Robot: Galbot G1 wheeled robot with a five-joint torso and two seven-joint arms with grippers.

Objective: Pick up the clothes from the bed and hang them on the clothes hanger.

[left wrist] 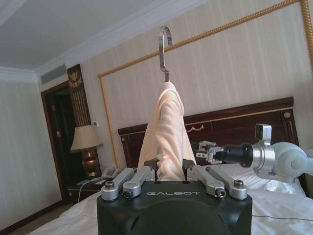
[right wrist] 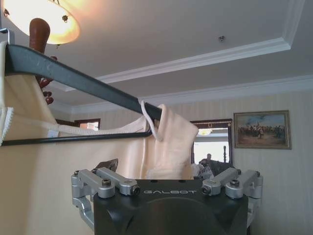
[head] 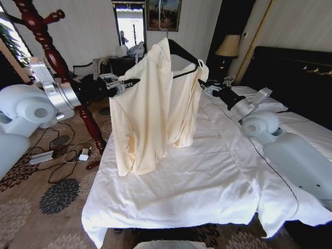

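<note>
The left claw (head: 120, 84) clamps the clothes (head: 150, 109) at 9 o'clock, the right claw (head: 207, 87) spread at 3; the black hanger (head: 182, 52) could tip and shed them.

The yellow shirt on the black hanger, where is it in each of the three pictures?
Head view: the clothes hang in the middle, above the bed, between both pincers.
Left wrist view: the garment appears edge-on at the centre, under the metal hook.
Right wrist view: it spreads across the left and middle, draped over the black hanger bar.
Shared landmark: the black hanger with its hook.
</note>
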